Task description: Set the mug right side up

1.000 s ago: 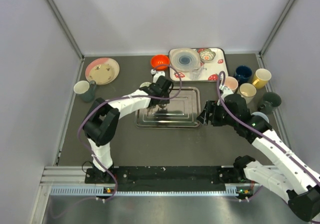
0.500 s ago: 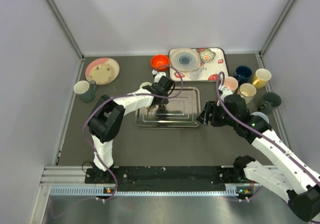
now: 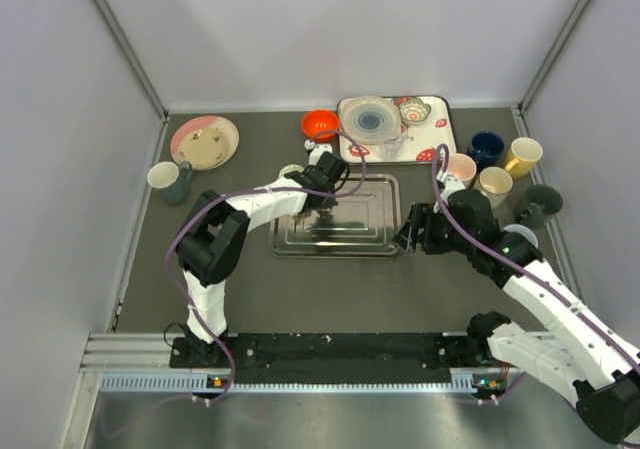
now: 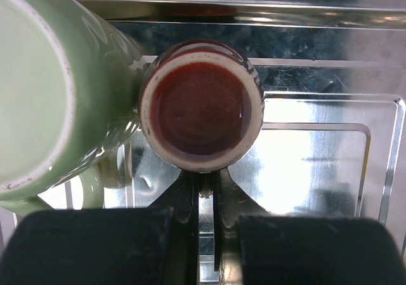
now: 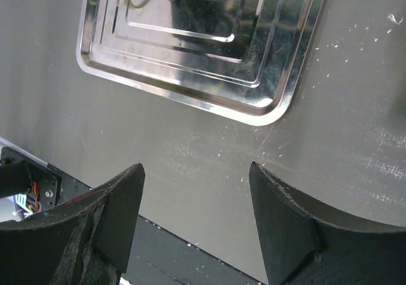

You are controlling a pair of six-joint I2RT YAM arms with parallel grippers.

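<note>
Steel tray; mug axis vertical

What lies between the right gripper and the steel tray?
Only bare dark table. In the right wrist view the open right gripper hovers just off the steel tray, and no object sits on the stretch between them.
</note>
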